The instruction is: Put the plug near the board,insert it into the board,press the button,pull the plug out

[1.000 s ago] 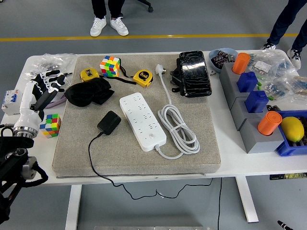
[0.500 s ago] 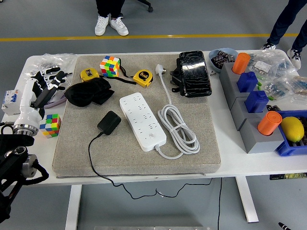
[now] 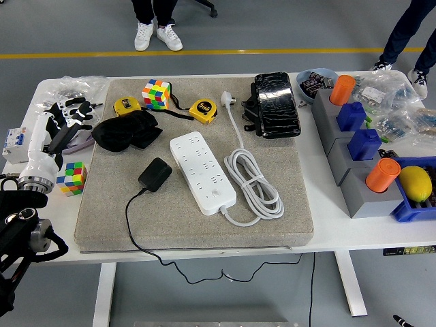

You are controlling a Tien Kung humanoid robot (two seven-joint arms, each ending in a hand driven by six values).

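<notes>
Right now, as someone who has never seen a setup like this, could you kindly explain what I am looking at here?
This is a single picture from a camera high on a humanoid robot, looking forward and down over its white table. The black and white limb at the left edge is the robot's left hand, fingers relaxed and holding nothing. Its right arm is out of view.

On the grey mat lies a white power strip with its own white cable coiled beside it. To its left lies a black plug, apart from the strip, its black cord trailing off the near edge. Neither is held.

Around them lie two colour cubes, two yellow tape measures, a black cloth and a black case. At right stand grey blocks holding orange and blue pieces, and a lemon in a blue bin. At the top, only people's legs show.
</notes>
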